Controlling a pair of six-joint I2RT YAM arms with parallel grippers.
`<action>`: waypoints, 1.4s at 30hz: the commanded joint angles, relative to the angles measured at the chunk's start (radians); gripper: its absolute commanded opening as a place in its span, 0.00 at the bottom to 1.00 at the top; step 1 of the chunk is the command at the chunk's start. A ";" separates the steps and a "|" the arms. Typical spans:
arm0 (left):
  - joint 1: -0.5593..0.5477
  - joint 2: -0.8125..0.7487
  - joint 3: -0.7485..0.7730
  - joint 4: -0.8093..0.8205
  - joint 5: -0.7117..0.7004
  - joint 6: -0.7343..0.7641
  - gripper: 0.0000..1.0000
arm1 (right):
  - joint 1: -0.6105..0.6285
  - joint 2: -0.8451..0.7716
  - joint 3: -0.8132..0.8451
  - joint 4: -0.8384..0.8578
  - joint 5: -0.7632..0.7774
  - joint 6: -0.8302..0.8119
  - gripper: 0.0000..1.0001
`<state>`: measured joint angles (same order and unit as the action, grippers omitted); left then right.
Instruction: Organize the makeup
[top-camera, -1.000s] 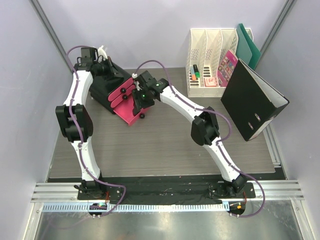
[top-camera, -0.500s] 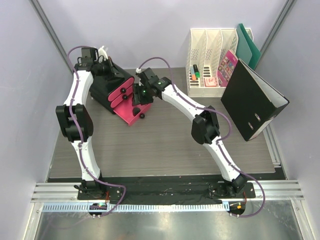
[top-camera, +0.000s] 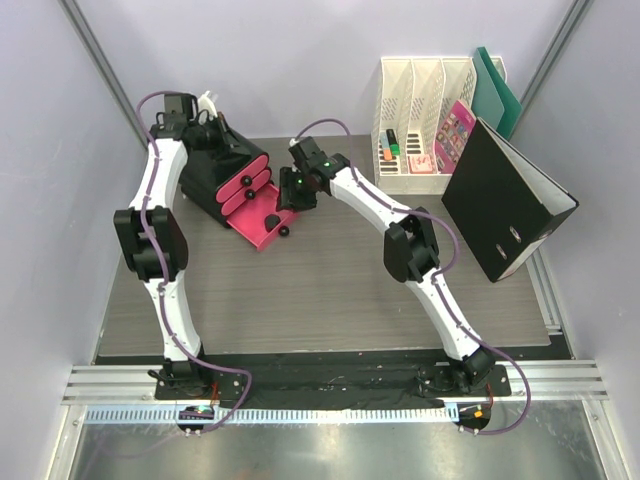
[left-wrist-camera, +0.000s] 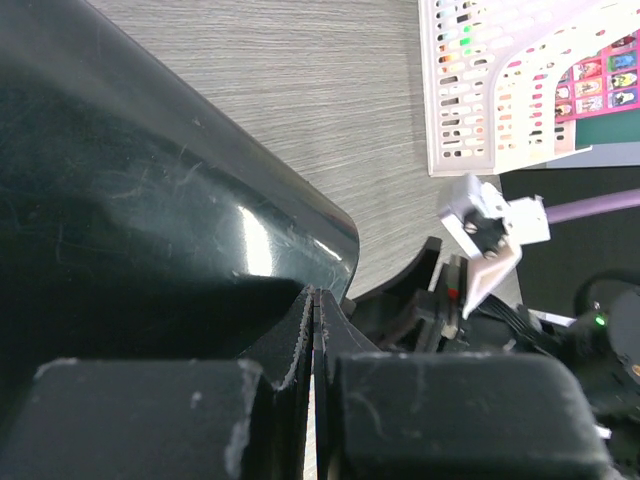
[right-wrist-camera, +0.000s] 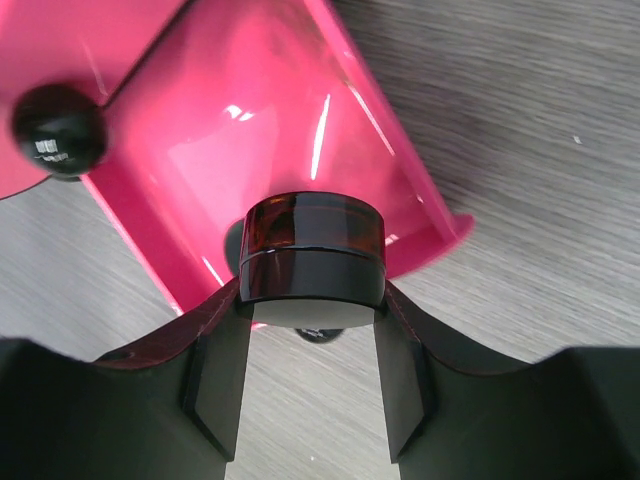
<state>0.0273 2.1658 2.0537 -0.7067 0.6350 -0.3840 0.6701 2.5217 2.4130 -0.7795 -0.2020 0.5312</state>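
**A:** What has changed since a second ago?

**B:** The right claw (right-wrist-camera: 312, 295) has come down and moved a little away from the arm bases. It is still over the open pink drawer (right-wrist-camera: 260, 130). The left arm has stayed where it was.

**A:** And the claw itself?

**B:** It is pinching a dark round compact (right-wrist-camera: 312, 245). Its fingers (right-wrist-camera: 215, 370) press the compact's sides, and the pink tray shows behind it.

**A:** Is there anything else in that drawer?

**B:** From above, a small black round thing (top-camera: 270, 221) lies on the tray, near the front knob (top-camera: 285, 232). I cannot tell whether it is makeup.

**A:** What about the other side?

**B:** The left claw (left-wrist-camera: 314, 330) is pressed together with nothing between its fingers. It sits close against the glossy top of the black box (left-wrist-camera: 120, 200), and I cannot tell whether it touches. The pink drawer slides out of that box.

**A:** And farther out?

**B:** Grey wood-grain table (right-wrist-camera: 540, 110) lies all around. At the far right stands a white file rack (top-camera: 425, 110), and a black binder (top-camera: 505, 200) tilts just beside it.
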 joint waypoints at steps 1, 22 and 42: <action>-0.010 0.209 -0.101 -0.390 -0.256 0.099 0.00 | -0.001 0.000 0.028 0.005 -0.037 0.009 0.47; -0.010 0.244 -0.053 -0.409 -0.256 0.100 0.00 | -0.003 -0.055 0.034 -0.012 0.007 -0.057 0.76; -0.010 0.244 -0.046 -0.407 -0.255 0.096 0.00 | -0.093 -0.259 -0.525 0.345 -0.330 0.309 0.01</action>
<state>0.0273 2.2105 2.1235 -0.7528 0.6640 -0.3851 0.5659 2.3135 1.9388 -0.5419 -0.4335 0.7326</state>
